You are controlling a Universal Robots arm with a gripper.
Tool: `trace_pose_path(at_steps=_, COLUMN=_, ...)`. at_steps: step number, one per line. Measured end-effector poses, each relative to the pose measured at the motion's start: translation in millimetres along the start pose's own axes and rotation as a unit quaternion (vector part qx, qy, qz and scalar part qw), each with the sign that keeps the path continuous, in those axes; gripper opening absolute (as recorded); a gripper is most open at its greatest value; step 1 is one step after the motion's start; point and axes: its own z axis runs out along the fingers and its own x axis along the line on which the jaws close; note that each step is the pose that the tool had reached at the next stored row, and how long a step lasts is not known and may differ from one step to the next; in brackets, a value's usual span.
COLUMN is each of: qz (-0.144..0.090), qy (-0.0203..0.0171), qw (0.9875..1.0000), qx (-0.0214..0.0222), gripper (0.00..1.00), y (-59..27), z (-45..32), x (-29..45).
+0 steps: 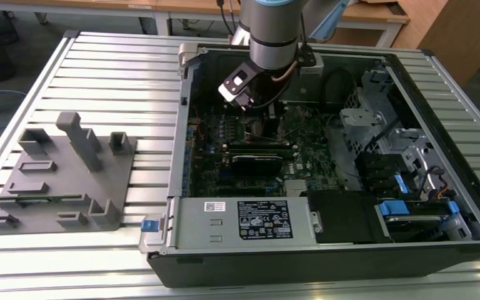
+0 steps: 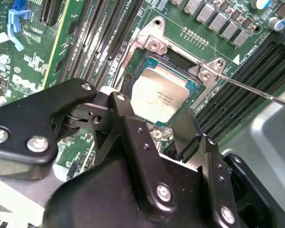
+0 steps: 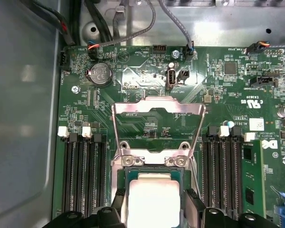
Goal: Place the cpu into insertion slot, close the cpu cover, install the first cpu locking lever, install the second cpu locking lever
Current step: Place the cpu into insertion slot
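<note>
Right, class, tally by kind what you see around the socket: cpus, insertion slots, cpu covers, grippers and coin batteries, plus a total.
cpu: 1
insertion slot: 1
cpu cover: 1
gripper: 1
coin battery: 1
Total: 5

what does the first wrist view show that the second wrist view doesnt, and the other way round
First wrist view: the cpu cover standing open, with the board visible through its cut-out, a round coin battery and a grey cable near the board's edge.
Second wrist view: a thin metal lever rod running off from the socket's corner, and a blue clip.
Both wrist views: the cpu lying in the insertion slot, with the gripper close over it.
</note>
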Motion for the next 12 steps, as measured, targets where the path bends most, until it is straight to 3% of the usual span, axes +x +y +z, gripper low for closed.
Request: trace_pose_path(at_steps=12, qz=0.0, qy=0.0, qw=1.0, qx=0.0, gripper=0.58, y=0.2, z=-2.0, x=0.0)
